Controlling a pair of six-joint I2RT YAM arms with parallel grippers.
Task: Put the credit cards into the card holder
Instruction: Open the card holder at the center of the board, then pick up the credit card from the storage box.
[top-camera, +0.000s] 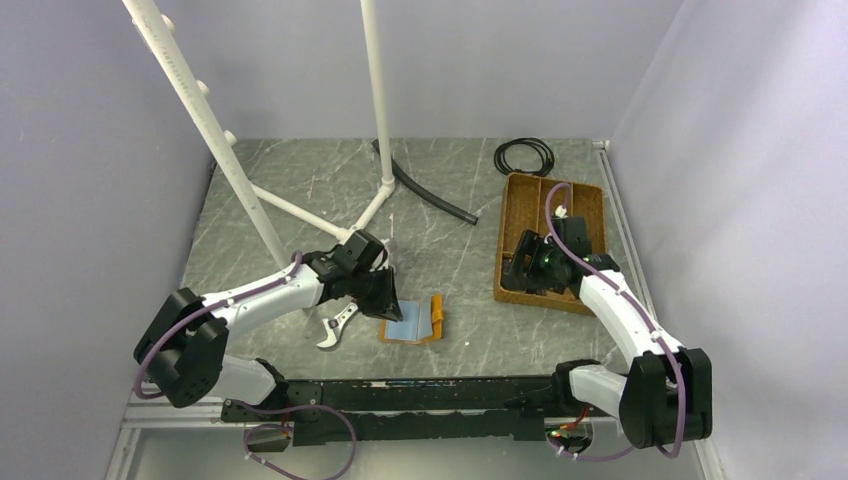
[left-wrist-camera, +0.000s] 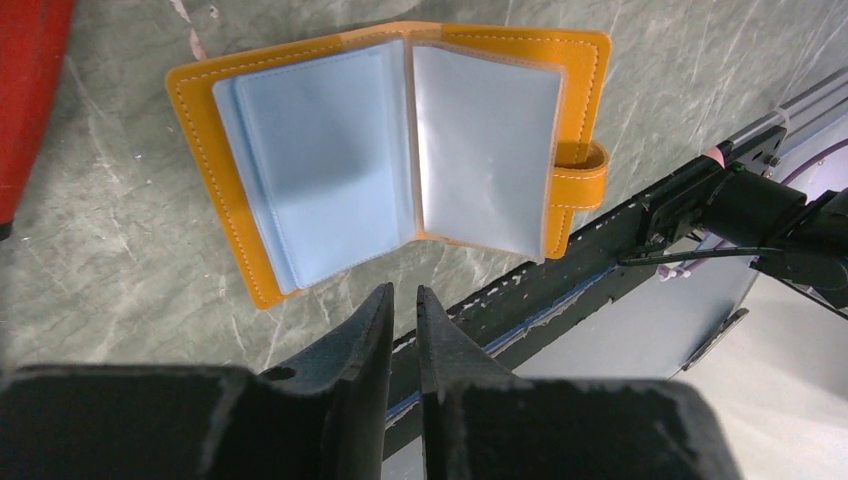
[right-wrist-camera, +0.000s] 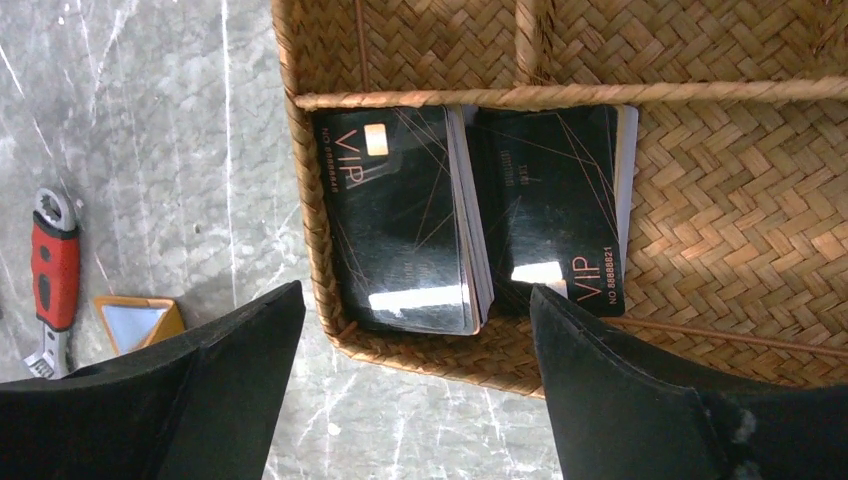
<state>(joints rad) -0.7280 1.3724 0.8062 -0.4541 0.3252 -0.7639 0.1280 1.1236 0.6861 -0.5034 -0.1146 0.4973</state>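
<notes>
Orange card holder (left-wrist-camera: 400, 150) lies open on the grey table (left-wrist-camera: 100, 250), with the left gripper (left-wrist-camera: 403, 300) just beside it, fingers nearly together and empty. The right gripper (right-wrist-camera: 415, 300) hangs spread wide over the credit cards (right-wrist-camera: 400, 220) (two black stacks, side by side) in a corner compartment of the woven tray (right-wrist-camera: 308, 240).

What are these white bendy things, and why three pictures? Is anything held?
They are two robot arms, left arm and right arm, each ending in a two-finger gripper. The wide picture looks down from above; the others come from wrist cameras. On the table lie an open card holder, a red-handled tool and a woven tray with black cards inside. The left gripper, nearly shut, hovers by the holder; the right gripper, open, hovers over the cards. Neither holds anything.
</notes>
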